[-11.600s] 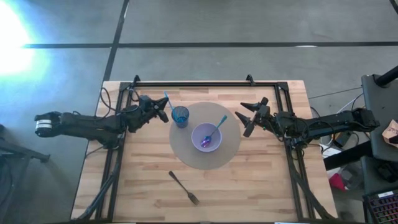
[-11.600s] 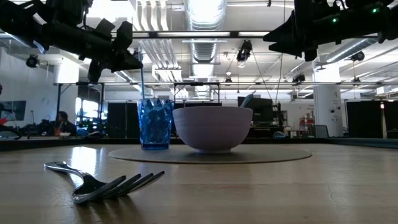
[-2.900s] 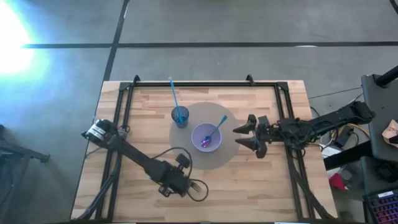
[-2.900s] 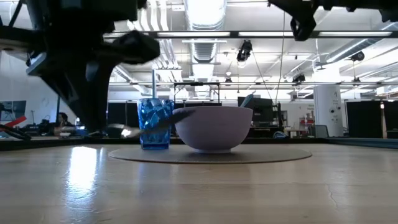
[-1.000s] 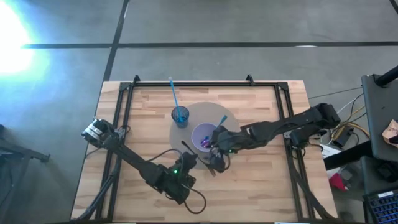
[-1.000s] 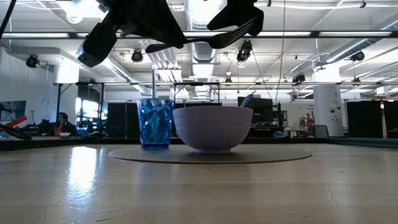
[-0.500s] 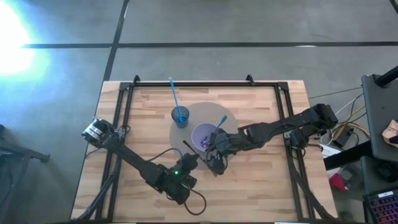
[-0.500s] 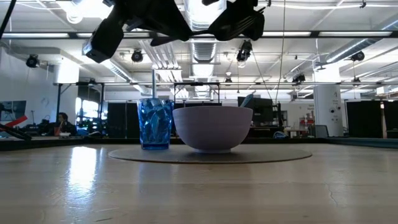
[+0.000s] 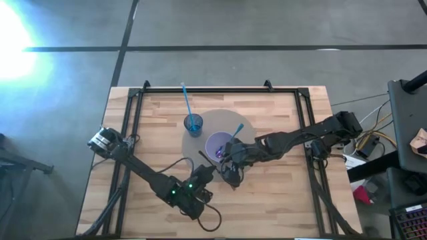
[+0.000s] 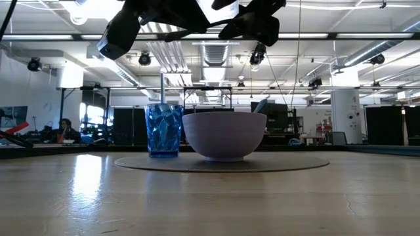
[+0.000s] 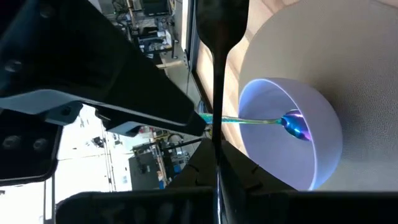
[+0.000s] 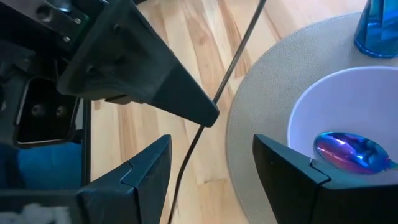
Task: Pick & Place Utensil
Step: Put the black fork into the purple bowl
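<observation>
Inspector: Left gripper (image 9: 202, 175) is clamped on the fork (image 12: 231, 68), held aloft just beside the bowl (image 9: 221, 146). Right gripper (image 12: 211, 171) stands spread, fingers either side of the handle, not closed on it.

Assessor: Handling?

Inspector: Judged light, rigid, slick metal. Best taken mid-handle, squarely across the flat, or it may swivel.

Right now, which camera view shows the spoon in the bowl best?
The right wrist view: the spoon lies large inside the bowl, its blue-purple head clear. The left wrist view shows head and handle, smaller. The high view shows it tiny, partly under the right arm. The low view shows only its handle tip over the rim.
</observation>
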You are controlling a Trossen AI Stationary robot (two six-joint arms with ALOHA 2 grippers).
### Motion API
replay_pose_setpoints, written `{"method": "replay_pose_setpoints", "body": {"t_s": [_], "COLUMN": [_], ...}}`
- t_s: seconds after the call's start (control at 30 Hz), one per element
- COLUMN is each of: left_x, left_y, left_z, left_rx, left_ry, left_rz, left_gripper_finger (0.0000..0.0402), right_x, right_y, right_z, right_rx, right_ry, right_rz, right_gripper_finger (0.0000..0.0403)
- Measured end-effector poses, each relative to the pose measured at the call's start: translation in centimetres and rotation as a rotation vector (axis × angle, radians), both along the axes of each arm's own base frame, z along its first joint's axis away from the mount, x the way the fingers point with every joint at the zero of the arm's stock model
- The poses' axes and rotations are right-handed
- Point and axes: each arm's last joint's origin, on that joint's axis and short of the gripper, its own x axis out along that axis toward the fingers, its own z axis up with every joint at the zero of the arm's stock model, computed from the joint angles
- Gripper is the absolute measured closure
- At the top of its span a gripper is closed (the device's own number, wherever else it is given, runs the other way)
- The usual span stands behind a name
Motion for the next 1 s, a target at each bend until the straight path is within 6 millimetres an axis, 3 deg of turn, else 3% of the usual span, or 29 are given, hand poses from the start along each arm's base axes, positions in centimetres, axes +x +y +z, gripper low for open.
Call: {"method": "replay_pose_setpoints", "body": {"t_s": [0.6,1.0], "left_x": [0.94,0.95], "left_y": [0.22,0.25], "left_z": [0.83,0.82], "left_rx": [0.029,0.043], "left_ry": [-0.049,-0.037], "left_rz": [0.004,0.0], "left_gripper_finger": [0.04,0.0398], "right_x": [-0.08,-0.08], "right_y": [0.07,0.06], "right_z": [-0.18,-0.18], "right_rx": [0.041,0.054], "right_ry": [0.017,0.019], "right_rz": [-0.008,-0.015], "right_gripper_finger": [0.0192,0.0299]}}
